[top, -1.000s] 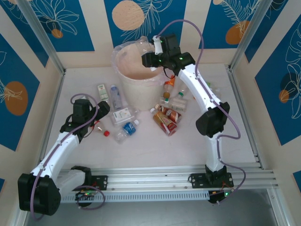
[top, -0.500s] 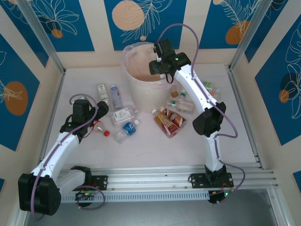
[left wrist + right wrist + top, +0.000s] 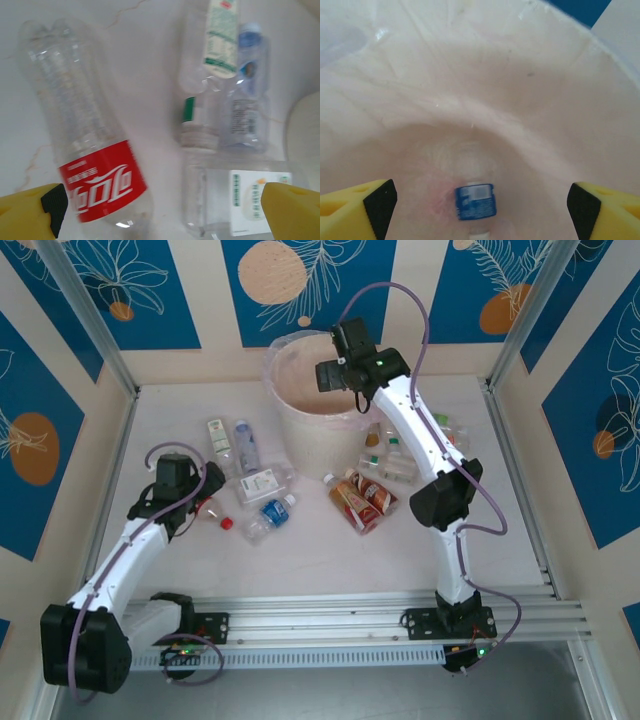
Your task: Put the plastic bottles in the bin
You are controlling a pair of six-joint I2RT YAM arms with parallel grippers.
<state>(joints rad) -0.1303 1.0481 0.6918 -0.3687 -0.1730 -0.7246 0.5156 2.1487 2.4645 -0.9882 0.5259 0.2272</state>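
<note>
White marbled tabletop (image 3: 300, 560) boxed in by blue leaf-print wall panels (image 3: 300, 280). Left claw (image 3: 162, 210) hangs low over the tabletop, yellow fingers spread wide, nothing gripped. Under it and toward its left finger lies the red-label bottle (image 3: 95, 165), flat on its side. Its long axis is diagonal to the claw, with the lobed base ahead-left and the label end nearest the claw; the neck is cut off by the frame edge. A red cap (image 3: 227, 523) sits on this bottle's neck in the top view. Ahead of the claw, two more bottles lie side by side, long axes roughly parallel and pointing away from it: the green-and-white-label bottle (image 3: 220, 40) and the clear pale-cap bottle (image 3: 247, 100). Close to the right finger lies the white-label bottle (image 3: 240, 200), crosswise to those two, base toward the red-label bottle. These crowd the space right of the red-label bottle. Right claw (image 3: 481, 207) is above the mouth of the bin (image 3: 290, 435), looking down inside, fingers wide apart and empty. Directly below it, on the bin floor, is a blue-label bottle (image 3: 476, 200), blurred, white cap end toward the claw's near side. Beside the bin on the right arm's side, a cluster of red-and-brown-label bottles (image 3: 358, 500) and clear ones (image 3: 385, 458) lies on the tabletop at mixed angles.
</note>
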